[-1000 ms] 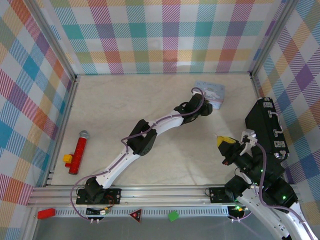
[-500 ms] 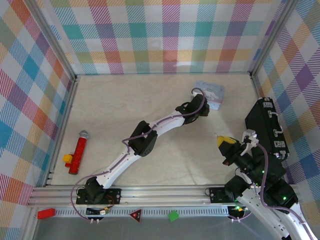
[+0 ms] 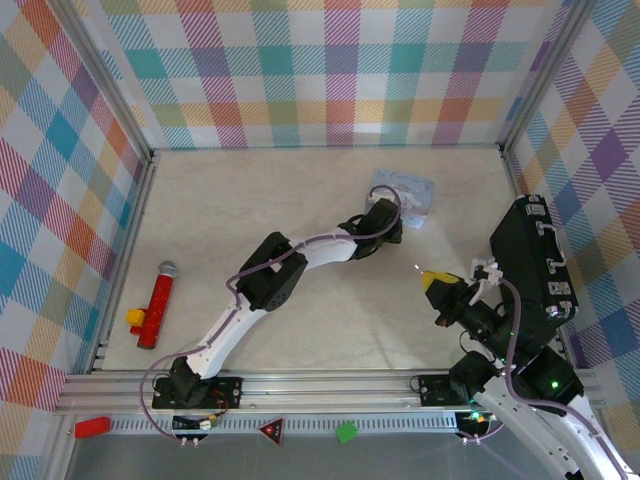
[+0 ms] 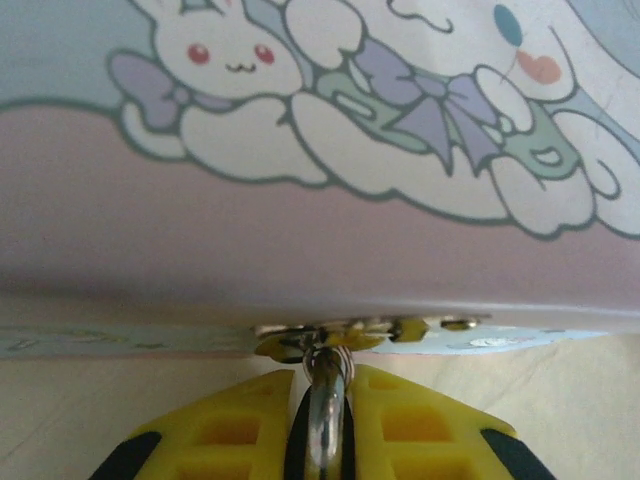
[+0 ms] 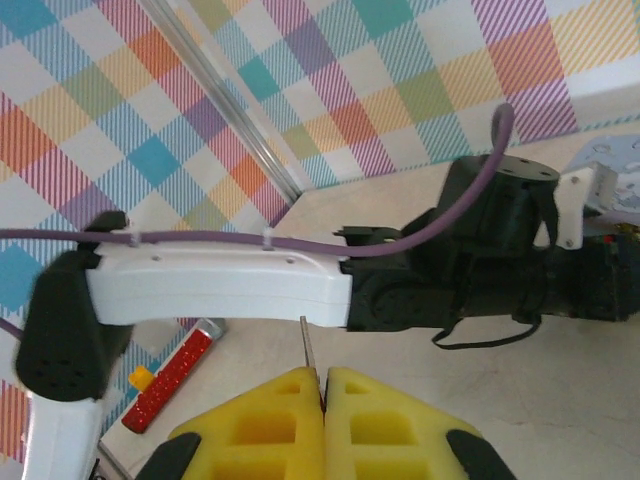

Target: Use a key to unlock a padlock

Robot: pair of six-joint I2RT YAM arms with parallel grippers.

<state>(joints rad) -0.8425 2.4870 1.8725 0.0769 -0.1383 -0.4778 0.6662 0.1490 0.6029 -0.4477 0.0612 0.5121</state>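
The left claw (image 4: 325,445) is pinched narrow on the padlock (image 4: 327,385), whose loop sits at the clasp (image 4: 340,335) of the tin (image 4: 300,120) at the back of the bench (image 3: 220,200). The right claw (image 5: 322,405) is closed on the key (image 5: 307,348), blade pointing up, well apart from the lock. Both pieces are in hand. By my judgement, inserting and turning the key are not yet done. The tin is closed, so its contents are hidden.

padlock (image 4: 326,425): bright polished metal
key (image 5: 308,352): thin grey metal, dull sheen
tin (image 4: 400,230): smooth printed surface, soft gloss
left fingers (image 4: 420,430): yellow moulded plastic, matt
table (image 3: 280,200): pale marbled top, matt
tool (image 3: 155,305): red plastic, grey tip
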